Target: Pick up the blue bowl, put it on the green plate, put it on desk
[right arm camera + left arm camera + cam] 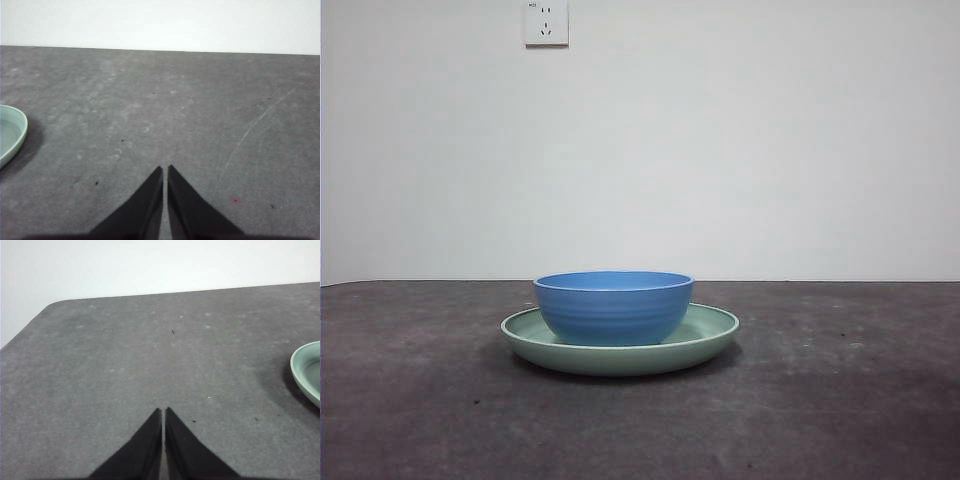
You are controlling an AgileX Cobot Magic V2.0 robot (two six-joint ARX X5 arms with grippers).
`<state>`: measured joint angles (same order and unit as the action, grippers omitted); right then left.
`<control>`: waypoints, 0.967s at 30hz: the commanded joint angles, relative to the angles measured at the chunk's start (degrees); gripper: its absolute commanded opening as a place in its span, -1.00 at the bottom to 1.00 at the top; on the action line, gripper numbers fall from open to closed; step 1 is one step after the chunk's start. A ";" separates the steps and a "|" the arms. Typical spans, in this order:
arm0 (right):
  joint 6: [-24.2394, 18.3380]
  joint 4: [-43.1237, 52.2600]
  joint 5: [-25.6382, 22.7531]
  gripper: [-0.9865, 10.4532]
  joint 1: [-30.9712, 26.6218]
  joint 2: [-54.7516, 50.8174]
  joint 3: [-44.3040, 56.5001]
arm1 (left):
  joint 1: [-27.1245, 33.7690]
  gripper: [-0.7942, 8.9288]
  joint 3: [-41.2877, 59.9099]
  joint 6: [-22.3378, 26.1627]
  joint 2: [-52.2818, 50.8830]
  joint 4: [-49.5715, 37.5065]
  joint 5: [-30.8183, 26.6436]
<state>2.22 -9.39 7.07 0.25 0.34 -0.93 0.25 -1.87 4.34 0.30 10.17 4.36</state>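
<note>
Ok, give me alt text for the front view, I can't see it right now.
A round, glossy blue bowl sits upright inside a wide, shallow pale green plate, centred on a dark grey matte desk. Behind is a plain white wall with a white power socket near the top. No arm shows.

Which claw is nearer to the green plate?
Neither clearly. The left claw and the right claw both rest shut over bare desk, each seeing only an edge of the plate off to one side, at similar distance.

Both wrist views cut the green plate (307, 371) off at the frame edge (only a rim arc shows); its centre is out of frame.
</note>
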 commanded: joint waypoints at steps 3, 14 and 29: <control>0.76 0.31 -0.04 -0.81 -0.07 -0.13 0.31 | 0.11 -0.81 1.18 -0.52 -0.11 0.50 -0.11; 0.76 0.37 -0.04 -0.81 -0.07 -0.13 0.26 | 0.11 -0.81 1.18 -0.52 -0.11 0.48 -0.11; 0.76 0.37 -0.04 -0.81 -0.07 -0.13 0.26 | 0.11 -0.81 1.18 -0.52 -0.11 0.48 -0.11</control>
<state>2.39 -9.21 7.07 0.25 0.34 -0.93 0.25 -1.87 4.34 0.30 10.17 4.36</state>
